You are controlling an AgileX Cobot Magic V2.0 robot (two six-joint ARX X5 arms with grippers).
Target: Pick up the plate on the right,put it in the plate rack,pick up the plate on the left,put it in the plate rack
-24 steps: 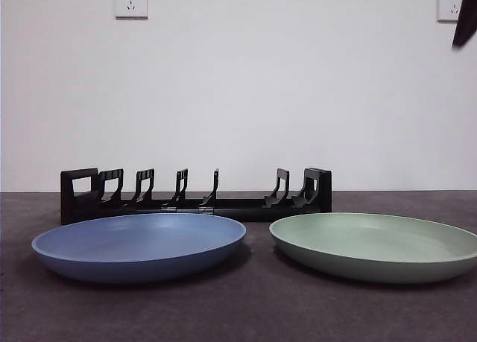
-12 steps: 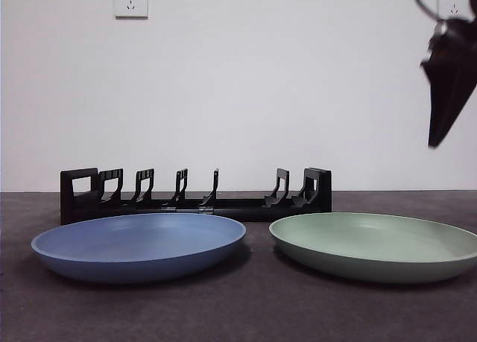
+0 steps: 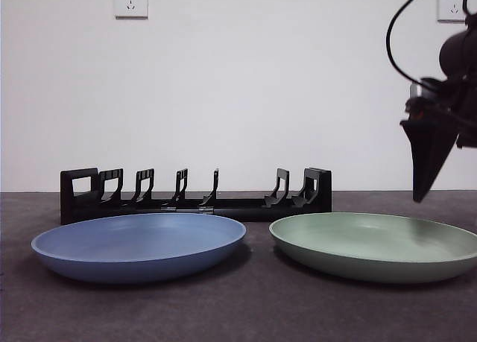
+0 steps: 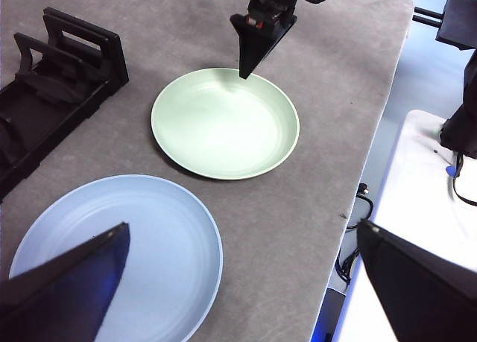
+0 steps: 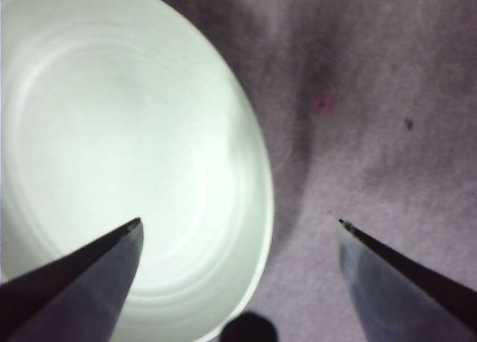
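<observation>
Nearest in the front view, two shallow round plates lie flat on the grey, felt-like table (image 3: 253,312). The blue plate (image 3: 139,245) fills the lower left of the frame, matte and smooth, with a low curved rim. The green plate (image 3: 375,244) sits in the lower right, pale and matte, of the same saucer-like shape; faint concentric rings show on its inside in the right wrist view. The two rims lie near each other without touching.

At the right edge of the front view, the right gripper (image 3: 426,179) hangs above the far side of the green plate, a dark tapering wedge pointing down, clear of the rim. In its own wrist view its jaws are spread wide, one over the plate's inside and one over bare table, with the rim between them; it holds nothing.

Behind the plates, in the middle left of the frame, the plate rack (image 3: 195,197) stands along the table: long, low, black plastic, with upright slotted dividers and blocky ends, all slots vacant.

The left gripper (image 4: 246,245) waits high over the blue plate, jaws parted and holding nothing.

Farthest back is a plain white wall (image 3: 283,89).
</observation>
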